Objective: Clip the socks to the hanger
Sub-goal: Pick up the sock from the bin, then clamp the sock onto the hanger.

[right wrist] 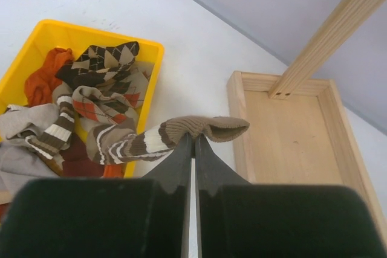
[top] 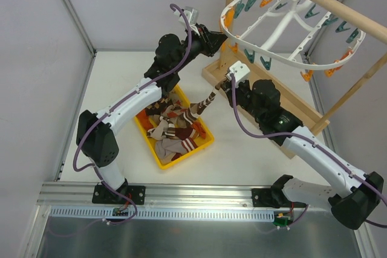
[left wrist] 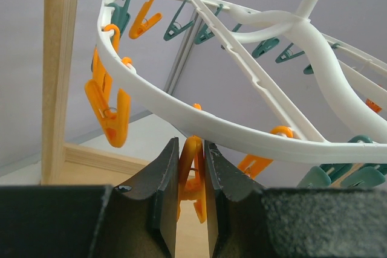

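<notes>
The white oval hanger (top: pixel 290 25) hangs from a wooden bar, with orange and teal clothespins round its rim (left wrist: pixel 181 110). My left gripper (top: pixel 221 40) is up at the hanger's near-left rim. In the left wrist view it (left wrist: pixel 191 149) is shut on an orange clothespin (left wrist: pixel 192 176) that dangles from the rim. My right gripper (top: pixel 222 89) is shut on the cuff of a brown sock with white stripes (right wrist: pixel 175 134). This sock (top: pixel 207 102) hangs between the yellow tray and the wooden base. Several more socks (top: pixel 172 128) lie piled in the tray.
The yellow tray (top: pixel 187 155) sits mid-table; its rim (right wrist: pixel 91 31) lies left of the held sock. The wooden stand's base (right wrist: pixel 290 131) is just right of the sock, with its upright (top: pixel 231 4) beside my left gripper and its cross bar (top: pixel 338 7) above.
</notes>
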Controlling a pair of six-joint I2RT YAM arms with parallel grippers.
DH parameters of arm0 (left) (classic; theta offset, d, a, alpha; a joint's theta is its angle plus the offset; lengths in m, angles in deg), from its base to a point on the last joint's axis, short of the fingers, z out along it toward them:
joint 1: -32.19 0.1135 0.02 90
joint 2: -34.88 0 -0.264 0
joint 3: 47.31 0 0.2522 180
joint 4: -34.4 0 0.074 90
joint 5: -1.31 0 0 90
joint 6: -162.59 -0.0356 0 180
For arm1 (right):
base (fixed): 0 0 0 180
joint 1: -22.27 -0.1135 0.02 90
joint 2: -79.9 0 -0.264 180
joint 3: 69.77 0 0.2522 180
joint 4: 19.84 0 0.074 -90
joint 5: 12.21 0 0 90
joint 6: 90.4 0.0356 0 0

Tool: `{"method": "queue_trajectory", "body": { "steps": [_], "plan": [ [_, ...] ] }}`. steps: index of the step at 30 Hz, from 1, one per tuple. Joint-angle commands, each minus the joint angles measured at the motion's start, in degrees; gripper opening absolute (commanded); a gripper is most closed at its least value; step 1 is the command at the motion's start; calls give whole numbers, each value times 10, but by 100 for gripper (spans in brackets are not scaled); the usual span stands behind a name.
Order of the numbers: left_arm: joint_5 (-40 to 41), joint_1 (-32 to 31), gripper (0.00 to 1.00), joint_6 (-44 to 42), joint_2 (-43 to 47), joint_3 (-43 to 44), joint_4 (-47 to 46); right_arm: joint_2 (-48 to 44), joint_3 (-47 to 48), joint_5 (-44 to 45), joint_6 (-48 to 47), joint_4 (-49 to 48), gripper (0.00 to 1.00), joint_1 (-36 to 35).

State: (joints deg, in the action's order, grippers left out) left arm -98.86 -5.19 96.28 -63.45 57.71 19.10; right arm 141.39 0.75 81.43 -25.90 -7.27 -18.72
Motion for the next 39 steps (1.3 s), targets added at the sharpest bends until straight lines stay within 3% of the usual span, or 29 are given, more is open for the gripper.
{"method": "queue_trajectory", "body": {
  "steps": [1, 14, 30, 39],
  "plan": [
    [1, 2, 0, 22, -5, 26, -18, 7, 58, -19, -54, -39, 1, 13],
    [43, -3, 0, 16, -8, 28, -21, 50, 134, -193, -118, 32, 1, 58],
    [129, -30, 0, -29, -6, 14, -27, 74, 186, -171, -204, 80, 1, 64],
    [129, -34, 0, -19, -7, 5, -38, 79, 206, -190, -234, 95, 1, 65]
  ]
}}
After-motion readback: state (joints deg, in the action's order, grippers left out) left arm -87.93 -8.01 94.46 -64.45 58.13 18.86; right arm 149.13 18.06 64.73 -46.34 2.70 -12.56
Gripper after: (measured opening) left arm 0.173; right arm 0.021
